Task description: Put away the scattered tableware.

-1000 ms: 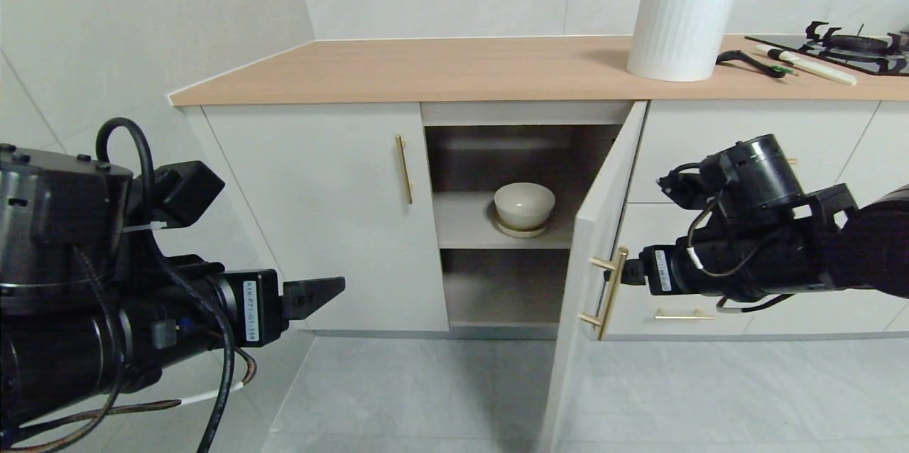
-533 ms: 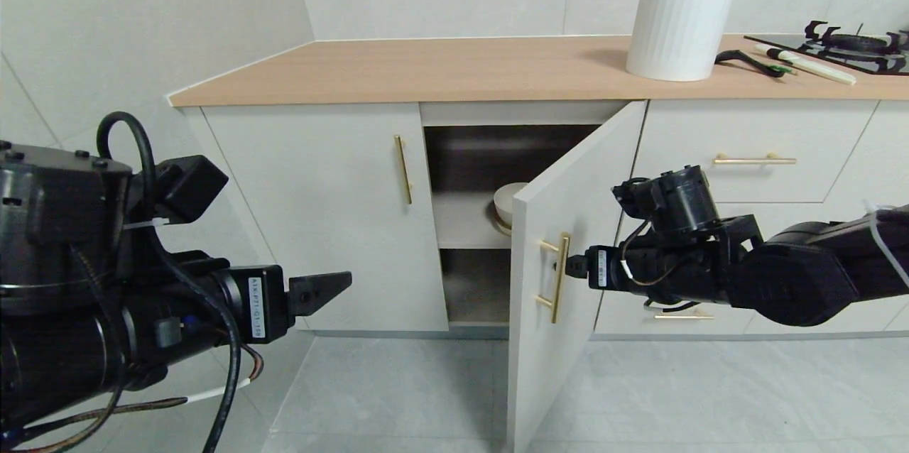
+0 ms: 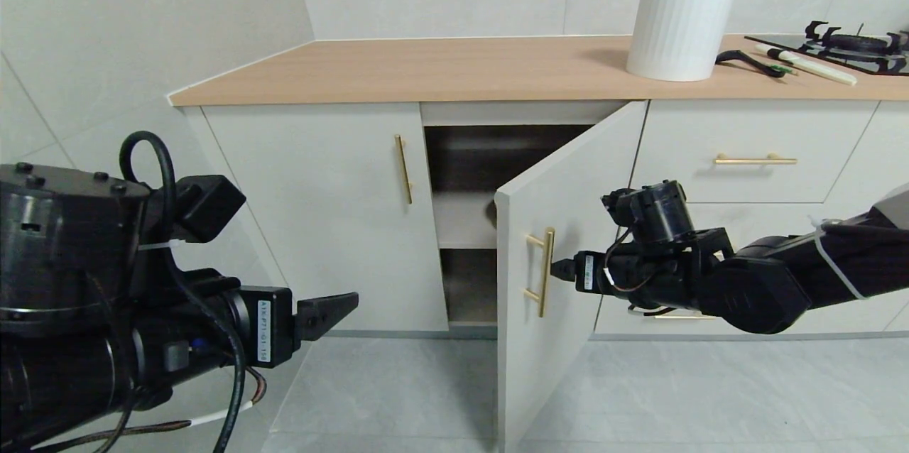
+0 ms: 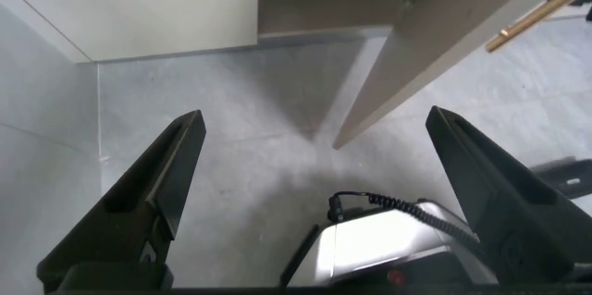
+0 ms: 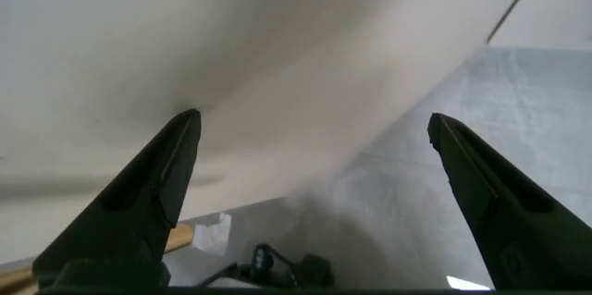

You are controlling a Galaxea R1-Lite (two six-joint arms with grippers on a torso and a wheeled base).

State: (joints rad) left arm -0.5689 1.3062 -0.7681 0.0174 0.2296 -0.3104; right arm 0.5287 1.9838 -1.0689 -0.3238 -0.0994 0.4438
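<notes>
A white cabinet door (image 3: 561, 183) under the wooden counter stands half open, swung out to the front. Its gold handle (image 3: 543, 272) faces me. My right gripper (image 3: 561, 270) is open, its tips against the door's face just beside the handle; in the right wrist view the right gripper (image 5: 314, 119) has the door panel (image 5: 231, 36) close before it. My left gripper (image 3: 334, 311) hangs open and empty at the lower left, above the floor. From the left wrist view, the left gripper (image 4: 314, 119) looks toward the door's lower edge (image 4: 444, 45). The door hides most of the shelf (image 3: 461, 219).
On the counter (image 3: 426, 69) stand a tall white ribbed container (image 3: 685, 9), a black utensil (image 3: 749, 61), a pale stick-like tool (image 3: 806, 64) and a stove grate (image 3: 859, 45). A shut door with a gold handle (image 3: 403, 169) is at the left, drawers (image 3: 754, 159) at the right.
The right gripper has moved left with the door, which has swung from wide open to half shut. The bowl on the shelf is now hidden behind it. The left arm shifted slightly.
</notes>
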